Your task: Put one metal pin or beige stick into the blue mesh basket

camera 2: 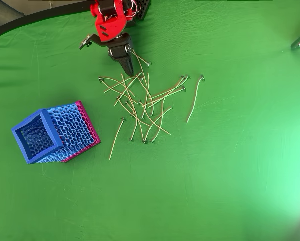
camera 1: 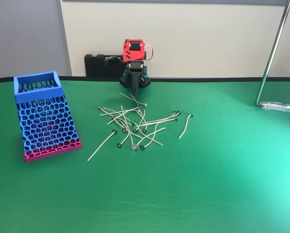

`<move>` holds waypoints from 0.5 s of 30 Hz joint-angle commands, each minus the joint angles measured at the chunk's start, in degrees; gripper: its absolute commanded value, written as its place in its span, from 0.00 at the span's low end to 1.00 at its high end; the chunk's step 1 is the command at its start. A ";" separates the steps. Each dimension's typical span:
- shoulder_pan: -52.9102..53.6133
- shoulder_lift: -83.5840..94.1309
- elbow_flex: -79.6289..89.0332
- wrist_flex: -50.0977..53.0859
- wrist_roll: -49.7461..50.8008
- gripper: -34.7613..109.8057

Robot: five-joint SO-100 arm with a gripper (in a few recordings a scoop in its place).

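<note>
Lab bench: green-covered table (camera 1: 222,184), plain wall (camera 1: 208,39).

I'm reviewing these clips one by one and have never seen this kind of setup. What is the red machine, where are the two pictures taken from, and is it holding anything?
The red and black machine is a small robot arm; its gripper points down at the far edge of the pile. One picture is from a fixed camera facing the arm across the green table; the other looks straight down. On the table lie about twenty thin beige sticks, each with a small dark metal disc at one end, mostly in a crossed heap. To the left in both views stands a blue mesh basket with a pink base. Whether the gripper grips a stick cannot be told.
</note>
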 commanded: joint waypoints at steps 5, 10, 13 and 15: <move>-0.44 0.44 0.26 -0.35 -0.97 0.24; -1.23 0.44 0.26 -0.44 -2.20 0.24; -1.58 0.26 0.26 -0.62 -2.55 0.24; -1.85 0.18 0.26 -0.62 -2.81 0.24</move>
